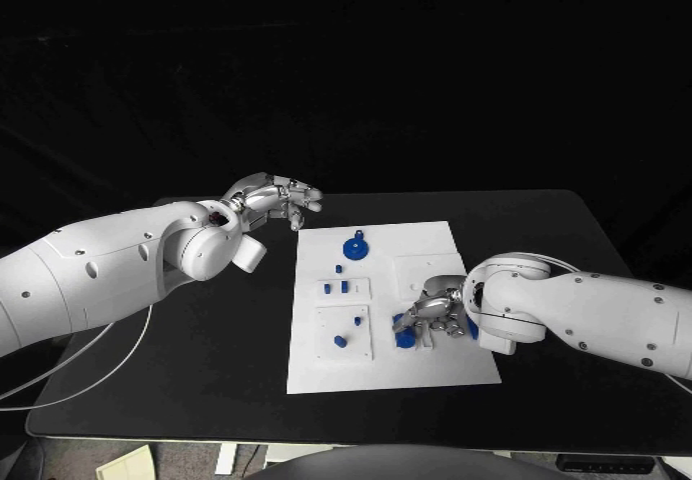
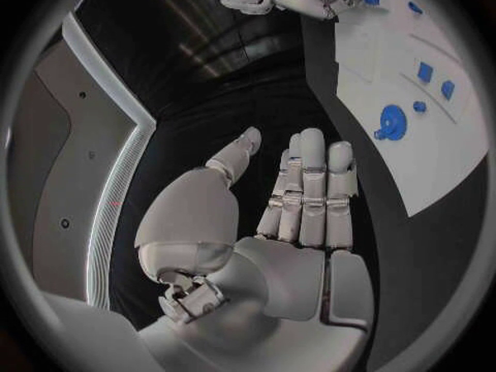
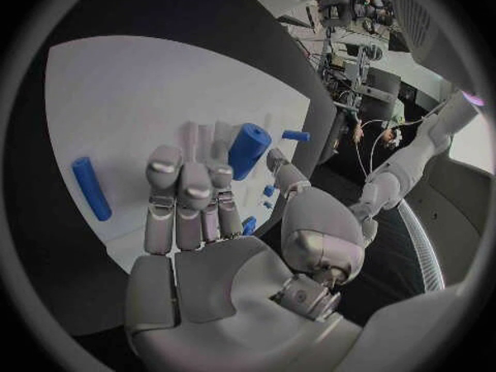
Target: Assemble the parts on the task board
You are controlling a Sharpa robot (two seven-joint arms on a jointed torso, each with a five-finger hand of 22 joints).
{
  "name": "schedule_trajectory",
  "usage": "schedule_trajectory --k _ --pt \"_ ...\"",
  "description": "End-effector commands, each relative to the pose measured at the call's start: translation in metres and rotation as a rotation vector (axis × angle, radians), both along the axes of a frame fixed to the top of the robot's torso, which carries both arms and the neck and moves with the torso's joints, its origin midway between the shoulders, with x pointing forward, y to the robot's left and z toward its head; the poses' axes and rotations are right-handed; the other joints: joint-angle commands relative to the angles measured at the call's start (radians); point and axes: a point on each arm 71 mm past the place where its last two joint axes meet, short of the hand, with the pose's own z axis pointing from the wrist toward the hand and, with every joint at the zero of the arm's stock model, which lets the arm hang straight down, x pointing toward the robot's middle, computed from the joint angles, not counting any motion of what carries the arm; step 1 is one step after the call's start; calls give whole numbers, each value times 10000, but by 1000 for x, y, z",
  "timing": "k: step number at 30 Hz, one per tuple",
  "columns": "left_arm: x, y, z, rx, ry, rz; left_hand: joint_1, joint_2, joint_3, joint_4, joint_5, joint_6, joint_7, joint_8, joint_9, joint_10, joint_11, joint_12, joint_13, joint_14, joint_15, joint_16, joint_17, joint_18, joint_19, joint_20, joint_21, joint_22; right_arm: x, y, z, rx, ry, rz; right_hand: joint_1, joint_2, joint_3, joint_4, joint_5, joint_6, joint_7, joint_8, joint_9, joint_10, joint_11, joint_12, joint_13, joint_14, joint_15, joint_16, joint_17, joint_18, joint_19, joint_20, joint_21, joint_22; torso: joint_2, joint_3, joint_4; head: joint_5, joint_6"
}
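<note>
Here, in the head view, the white task board [image 1: 389,310] lies in the middle of the black table [image 1: 216,340]. The left hand [image 1: 274,203] hangs over the table at the upper left of the board, not touching it. Its fingers are curled a little and hold nothing. The right hand [image 1: 437,312] is over the lower right part of the board, among small blue parts. I cannot tell here if it holds one. A round blue part [image 1: 355,247] sits near the top of the board. Two small blue parts [image 1: 336,288] sit in the middle, and another blue part [image 1: 342,340] sits lower down.

In the left wrist view, the left hand [image 2: 300,194] is part open with its fingers curled a little and close together, holding nothing. The board [image 2: 413,116] is at the upper right, with the round blue part [image 2: 389,123] on it.

In the right wrist view, the right hand [image 3: 191,202] reaches over the board [image 3: 124,107]. A blue cylinder [image 3: 248,149] is at its fingertips, but I cannot tell if it is held. A blue rod [image 3: 91,188] lies on the board at the left, apart from the hand.
</note>
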Motion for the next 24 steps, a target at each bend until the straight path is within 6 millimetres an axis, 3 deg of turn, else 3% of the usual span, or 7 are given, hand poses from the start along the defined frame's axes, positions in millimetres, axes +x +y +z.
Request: schedule_trajectory --k 1,9,13,18,24 --pt "0 -1 1 -78 -17 -139 -59 -9 4 63 -10 -34 49 58 -12 0 63 -2 15 15 1 -57 14 805 -12 -72 -45 18 -2 -2 -1 184 -36 210 -85 -20 -41 -81 26 -47 7 -33 6 -59 -23 -59 14 12 -80 -46 14 508 -15 -83 -41 0 -1 8 -7 -9 9" --pt "0 1 0 -32 15 -65 -56 -3 8 67 -10 -35 48 60 -12 0 62 -2 16 15 1 -58 17 805 -12 -72 -46 19 -8 -7 1 251 80 453 99 -122 -130 -390 27 -29 0 -46 16 -39 -29 -70 33 28 -88 -77 38 508 1 -105 -57 -22 1 9 -7 -11 5" --pt "0 1 0 -53 -6 -92 -52 4 12 71 -10 -35 48 62 -13 0 62 -1 16 15 0 -60 19 806 -12 -72 -48 21 -11 -12 2 219 139 446 181 -125 -103 -395 34 -19 -1 -49 17 -31 -30 -77 33 34 -88 -88 42 508 12 -108 -61 -30 -3 -1 -26 -16 51" --pt "1 2 0 -34 -16 -34 -42 -14 12 63 -10 -50 52 57 -17 -2 63 -1 17 14 1 -65 23 807 -14 -72 -51 24 -12 -14 3 106 256 518 213 -144 -97 -390 32 -19 1 -55 15 -27 -29 -84 32 38 -87 -97 44 508 16 -107 -66 -36 0 0 0 -88 112" --pt "1 3 0 -31 -9 -37 -41 -7 14 67 -9 -52 53 58 -18 -2 63 0 18 14 1 -66 24 807 -13 -71 -51 25 -12 -15 2 54 308 523 269 -89 -70 -379 34 -16 3 -61 14 -24 -27 -95 32 43 -85 -110 47 508 20 -104 -74 -45 2 -6 9 -93 104"
